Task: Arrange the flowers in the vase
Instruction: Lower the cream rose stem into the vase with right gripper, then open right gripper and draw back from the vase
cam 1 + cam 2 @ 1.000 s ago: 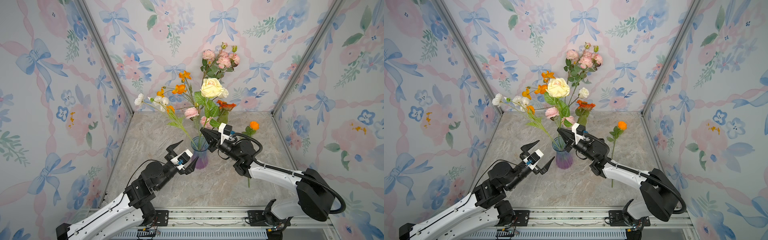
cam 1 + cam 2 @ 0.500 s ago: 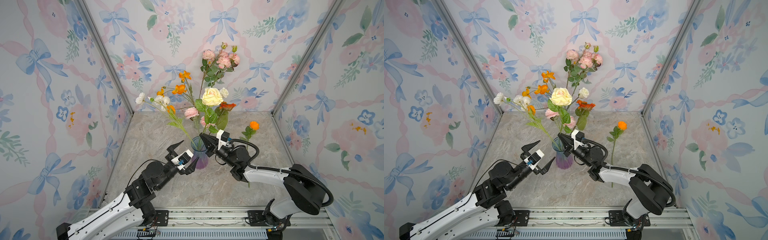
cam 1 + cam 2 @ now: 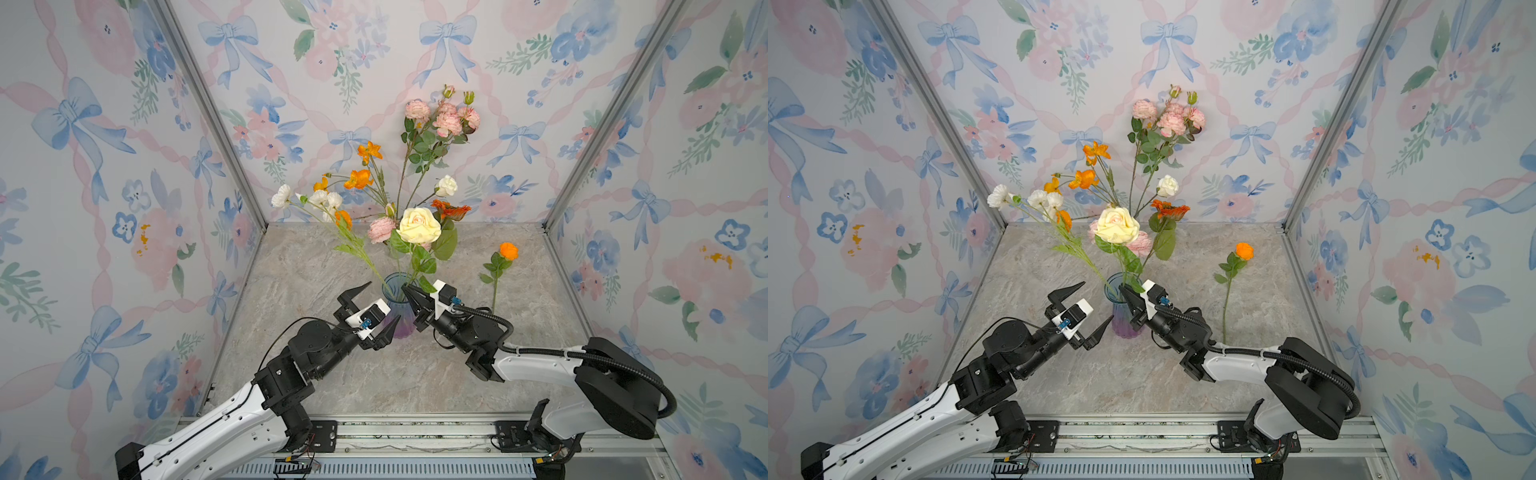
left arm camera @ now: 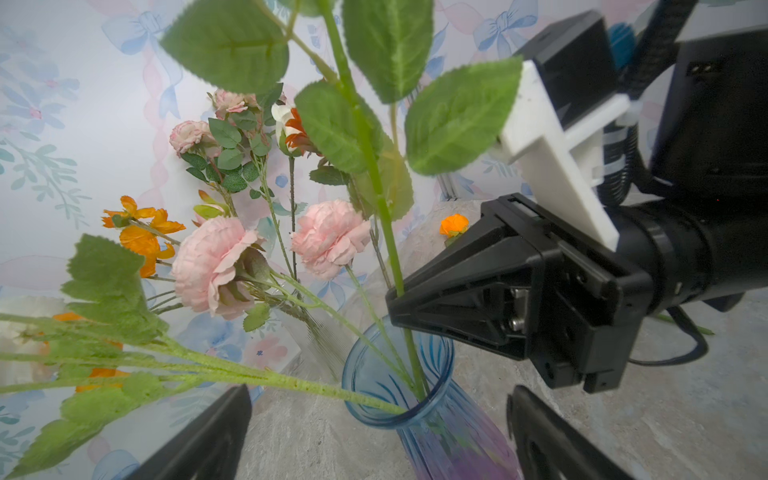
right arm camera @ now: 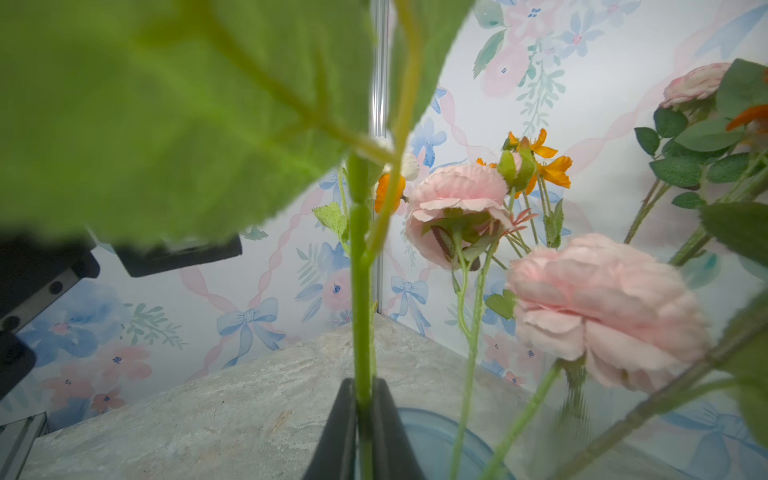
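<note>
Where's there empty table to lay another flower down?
Bare table lies in front, between the vase and the rail, and at the right, between the loose orange flower and the wall. It's crowded in the middle: the open left gripper and the right gripper pinching the cream rose.

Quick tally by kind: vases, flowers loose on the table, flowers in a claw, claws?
Vases: 2
Orange flower loose on the table: 1
Cream rose, stem in right claw: 1
Claws, left claw and right claw: 2
Total: 6
</note>
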`<state>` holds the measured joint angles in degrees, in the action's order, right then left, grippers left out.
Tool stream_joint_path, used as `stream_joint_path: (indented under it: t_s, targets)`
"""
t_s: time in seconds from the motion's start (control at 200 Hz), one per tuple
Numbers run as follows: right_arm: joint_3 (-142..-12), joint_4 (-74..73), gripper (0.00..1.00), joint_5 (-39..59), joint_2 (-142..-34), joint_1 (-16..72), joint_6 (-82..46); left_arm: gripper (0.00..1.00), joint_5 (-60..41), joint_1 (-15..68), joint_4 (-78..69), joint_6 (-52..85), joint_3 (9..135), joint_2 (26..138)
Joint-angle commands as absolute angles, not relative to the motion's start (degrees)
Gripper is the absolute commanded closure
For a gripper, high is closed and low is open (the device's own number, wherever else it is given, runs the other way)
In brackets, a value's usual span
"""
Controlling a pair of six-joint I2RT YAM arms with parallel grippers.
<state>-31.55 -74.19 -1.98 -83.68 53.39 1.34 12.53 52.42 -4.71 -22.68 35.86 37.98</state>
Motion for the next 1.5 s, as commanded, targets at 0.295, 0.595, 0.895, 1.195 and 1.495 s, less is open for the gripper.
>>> stream_joint_path:
  t_s: [0.295,0.595,0.895,1.195,1.495]
  targets:
    - [-29.3,-74.2,0.62,-8.6,-80.5,54.4,3.2,0.02,11.3,51.8,-6.4,-21.5,35.4,37.9]
    - [-31.2,-52.3,0.23,-11.8,-69.7,53.4,1.3,0.02,10.6,51.6,-6.3,-21.4,35.5,37.5]
    - [-31.7,-25.4,0.01,-7.2,-55.1,47.9,-2.2,0.02,10.0,51.4,-6.3,-21.3,35.6,37.7]
    - [-38.1,-1.3,0.03,0.7,-47.9,40.9,-3.0,0.02,9.4,51.0,-6.3,-21.3,35.6,37.7]
    - [-39.9,15.4,0.03,0.3,-42.3,38.1,-6.0,0.02,7.4,50.8,-5.9,-21.3,36.0,39.2]
